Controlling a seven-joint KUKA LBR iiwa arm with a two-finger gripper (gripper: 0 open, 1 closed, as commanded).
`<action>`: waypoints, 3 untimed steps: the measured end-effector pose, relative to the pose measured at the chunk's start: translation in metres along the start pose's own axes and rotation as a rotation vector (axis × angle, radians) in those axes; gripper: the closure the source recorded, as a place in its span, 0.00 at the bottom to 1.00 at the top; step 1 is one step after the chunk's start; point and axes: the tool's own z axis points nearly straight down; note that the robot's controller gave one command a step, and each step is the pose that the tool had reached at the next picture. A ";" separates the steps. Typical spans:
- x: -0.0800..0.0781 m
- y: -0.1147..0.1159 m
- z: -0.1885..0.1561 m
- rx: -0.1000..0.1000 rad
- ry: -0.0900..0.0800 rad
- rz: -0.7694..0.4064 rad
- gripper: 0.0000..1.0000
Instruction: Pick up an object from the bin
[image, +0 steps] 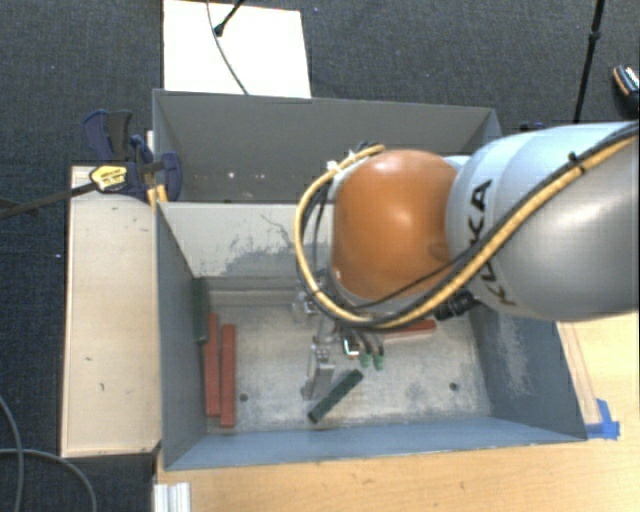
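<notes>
Dark bar (338, 391) lies slanted near the front wall of the bin (330, 135), out on its own, so probably the easy grab. My gripper (322, 368) hangs right above it — can't tell if it's open or clamped. Red sticks (220, 372) hug the left wall.

Arm (560, 230): 1 thick, rounded limb in a smooth silver-grey shell with a soft sheen.
Lettering (480, 210): black capital letters "KUKA" printed on the shell, next to the wrist.
Cover (390, 220): a smooth orange-brown dome capping the wrist, slightly glossy.
Cables (310, 215): a tan cable and a black cable run together along the shell. They loop round the left side and lower edge of the cover.
Gripper (325, 375): a small piece of bare grey metal below the cover, much narrower than the arm.
Green bits (372, 352): small dark green parts just beside the metal piece, under the cable loop.
</notes>
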 end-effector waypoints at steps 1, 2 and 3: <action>0.012 -0.045 0.123 0.002 0.001 0.167 0.00; -0.016 -0.123 0.134 0.003 -0.010 0.114 0.00; 0.009 -0.082 0.145 -0.001 -0.014 -0.029 0.00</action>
